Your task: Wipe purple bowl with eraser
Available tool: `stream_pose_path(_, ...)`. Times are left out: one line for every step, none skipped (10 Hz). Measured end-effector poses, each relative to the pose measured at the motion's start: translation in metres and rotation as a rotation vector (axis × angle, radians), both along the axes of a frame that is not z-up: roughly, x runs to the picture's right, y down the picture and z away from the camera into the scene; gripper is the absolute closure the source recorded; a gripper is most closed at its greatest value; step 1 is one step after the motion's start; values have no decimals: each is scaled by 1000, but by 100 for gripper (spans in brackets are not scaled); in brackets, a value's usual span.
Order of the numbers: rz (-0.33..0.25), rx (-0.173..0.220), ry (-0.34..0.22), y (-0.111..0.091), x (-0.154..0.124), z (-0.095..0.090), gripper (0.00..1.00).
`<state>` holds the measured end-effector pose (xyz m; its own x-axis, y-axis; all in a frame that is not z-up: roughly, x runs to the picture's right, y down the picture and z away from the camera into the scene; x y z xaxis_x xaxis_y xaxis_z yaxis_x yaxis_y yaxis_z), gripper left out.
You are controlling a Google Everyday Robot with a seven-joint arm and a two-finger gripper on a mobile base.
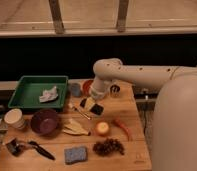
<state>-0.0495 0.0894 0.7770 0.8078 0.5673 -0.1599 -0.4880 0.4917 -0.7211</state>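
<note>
The purple bowl (44, 121) sits on the wooden table at the left, in front of the green tray. My gripper (93, 103) hangs over the middle of the table, to the right of the bowl and well apart from it. It is shut, with its black fingertips well above the tabletop. The orange-red bowl (87, 86) stands behind the gripper, partly hidden by my arm.
A green tray (22, 95) holding a white cloth (48, 94) is at back left. A cream cup (14, 119), a brush (36, 148), a blue-grey sponge (75, 154), a yellow peel (74, 129), an orange fruit (103, 128), a red chili (123, 128) and a dark cluster (108, 146) lie around.
</note>
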Motion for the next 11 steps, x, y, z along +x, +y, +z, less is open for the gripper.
stream_pose_path(-1, -7, -16, 2, -12, 2, 100)
stream_pose_path(-1, -8, -19, 1, -14, 1, 100)
stream_pose_path(0, -8, -13, 1, -10, 2, 100)
stream_pose_path(0, -7, -16, 1, -12, 2, 100)
stream_pose_path(1, -8, -17, 1, -13, 2, 100)
stream_pose_path(4, -14, -17, 1, -11, 4, 100)
stream_pose_path(2, -24, -25, 5, -10, 3, 100)
stream_pose_path(-9, -32, -48, 13, -20, 0, 100)
stream_pose_path(-18, -35, -66, 19, -30, -4, 100)
stream_pose_path(-37, -36, -98, 31, -47, -12, 100)
stream_pose_path(-51, -33, -131, 41, -62, -21, 100)
